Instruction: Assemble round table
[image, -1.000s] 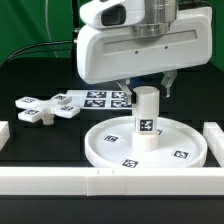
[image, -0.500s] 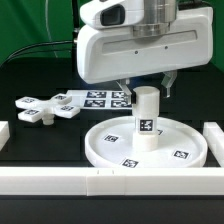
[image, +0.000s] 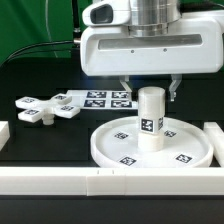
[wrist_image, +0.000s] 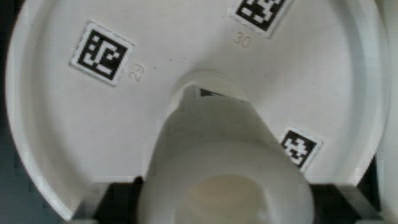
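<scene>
Shifted toward exterior view's right, our gripper (image: 148, 92) is clamping the leg (image: 151, 119) upright, and we're seeing it standing on the round disc (image: 110, 143).

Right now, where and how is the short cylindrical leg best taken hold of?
Grip the leg near its top, coming straight down from above: it stands upright on the round disc, its curved sides free. The gripper is already shut on it there.
</scene>
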